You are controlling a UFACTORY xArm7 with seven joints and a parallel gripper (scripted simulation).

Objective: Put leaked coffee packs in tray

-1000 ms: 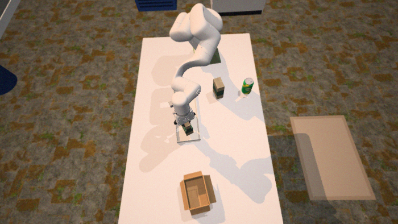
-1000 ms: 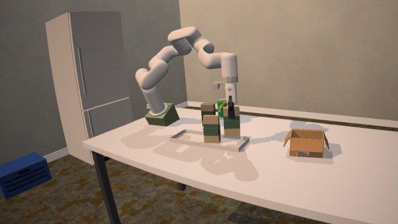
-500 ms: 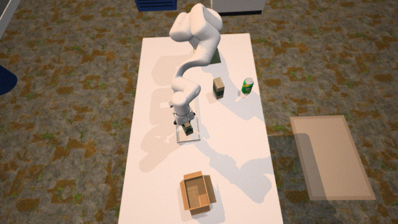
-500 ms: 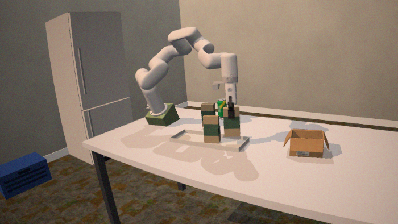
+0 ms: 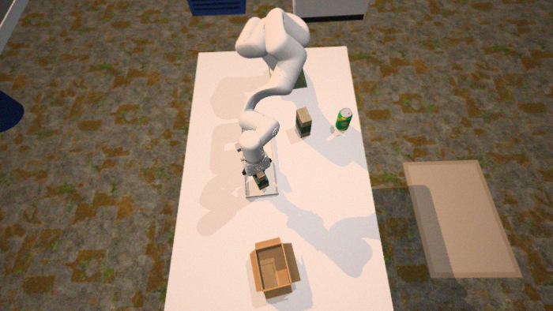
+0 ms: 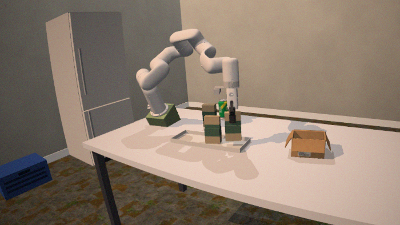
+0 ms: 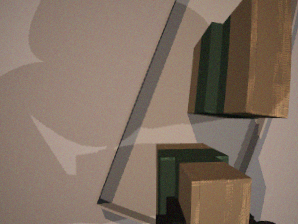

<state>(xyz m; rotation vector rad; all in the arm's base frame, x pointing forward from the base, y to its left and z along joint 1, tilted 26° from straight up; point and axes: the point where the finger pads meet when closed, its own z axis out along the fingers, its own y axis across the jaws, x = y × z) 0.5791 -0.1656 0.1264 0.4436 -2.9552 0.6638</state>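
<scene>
High above the bench (image 5: 324, 177) (image 6: 357, 177), the top camera looks steeply down; the exterior one, farther back, faces it from one side. Both share the cardboard box (image 5: 272, 268) (image 6: 308, 145). The wrist camera peers down closely at the tray (image 5: 262, 195) (image 6: 211, 146) (image 7: 145, 95).

The room has a gray wall (image 6: 154, 28) on one side and a tan wall (image 6: 286, 57) that meets it in a corner. A pale strip (image 6: 343, 122) runs along the bottom of the tan wall. A tall fridge (image 5: 329, 9) (image 6: 98, 63) with two doors and long handles stands by the gray wall. Near it, a blue box (image 5: 217, 5) (image 6: 26, 174) sits on the floor (image 5: 99, 197) (image 6: 148, 200), which has gray, brown and green patches. The desk (image 5: 328, 189) (image 6: 357, 177) is white on top with dark legs. Soft shadows lie across it. A tan mat (image 5: 470, 221) lies on the floor beside the desk.
</scene>
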